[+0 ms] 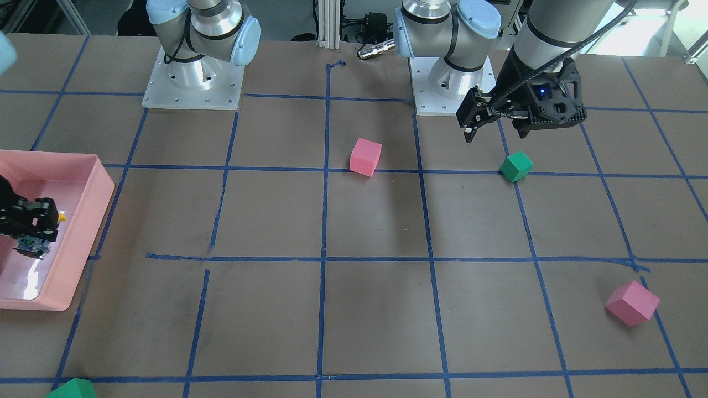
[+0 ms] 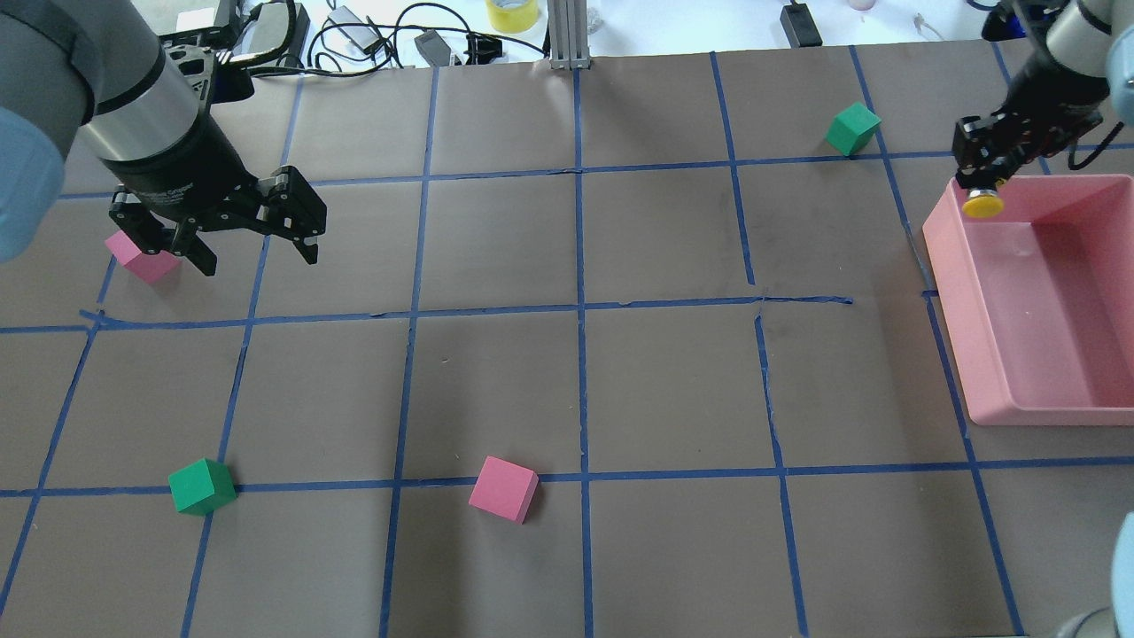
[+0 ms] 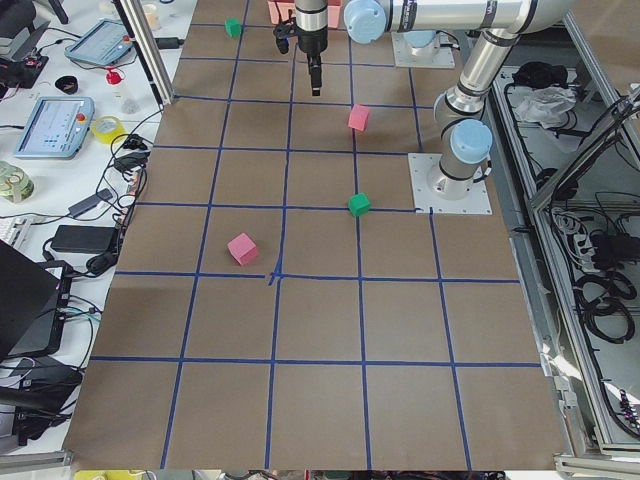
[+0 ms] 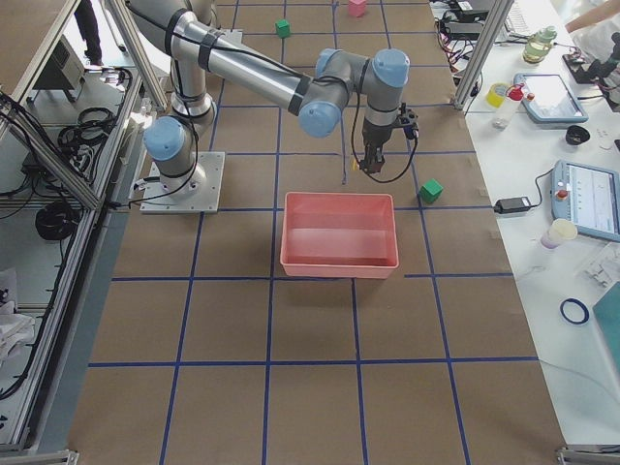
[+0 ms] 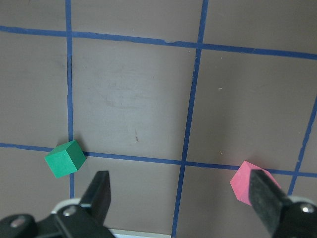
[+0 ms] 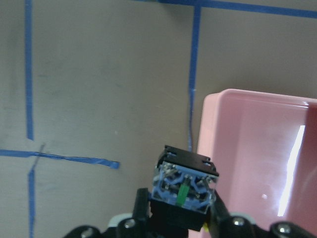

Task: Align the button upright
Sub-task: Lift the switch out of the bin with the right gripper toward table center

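My right gripper (image 2: pixel 982 173) is shut on the button and holds it above the far left corner of the pink bin (image 2: pixel 974 354). The button's yellow cap (image 2: pixel 983 206) sticks out sideways from the fingers. It also shows in the front view (image 1: pixel 62 218). In the right wrist view the button's base block (image 6: pixel 184 191), with blue and green terminals, faces the camera between the fingers. My left gripper (image 2: pixel 255 255) is open and empty, held high above the table's left part, far from the button.
A pink cube (image 2: pixel 142 257) and a green cube (image 2: pixel 202 486) lie under the left arm's area. Another pink cube (image 2: pixel 503 489) lies mid-table near the robot. A second green cube (image 2: pixel 853 127) lies beyond the bin. Blue tape lines grid the brown table.
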